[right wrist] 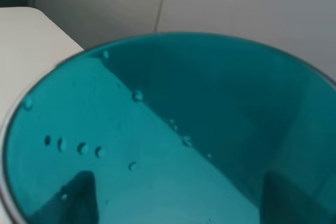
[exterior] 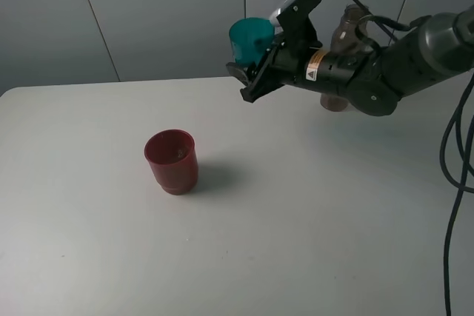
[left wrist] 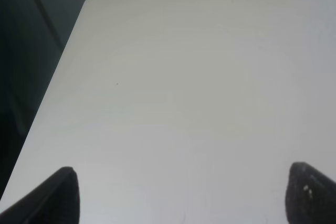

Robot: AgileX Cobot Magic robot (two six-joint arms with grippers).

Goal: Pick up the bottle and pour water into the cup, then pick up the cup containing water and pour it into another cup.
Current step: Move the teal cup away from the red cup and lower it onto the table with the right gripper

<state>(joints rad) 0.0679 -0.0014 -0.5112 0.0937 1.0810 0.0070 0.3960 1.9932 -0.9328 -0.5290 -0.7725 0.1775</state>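
1. Clearly the teal cup (exterior: pixel 250 38) is off the tabletop (exterior: pixel 311 212), carried high in the right claw (exterior: pixel 255 72), which is clamped on its wall; the right wrist view looks through the tinted plastic, with droplets on it and the fingers showing as dark shapes behind.
2. Upright, or nearly so, it seems held that way to be set back down on the table, the pour already done.
3. Well apart, lower and to the left in the high view, the red cup (exterior: pixel 171 160) stands upright, mouth open after the pour.
4. Behind the right arm the bottle (exterior: pixel 348 42) stands, set aside.
5. Idle, the left claw (left wrist: pixel 181 198) hangs wide and empty over bare tabletop.
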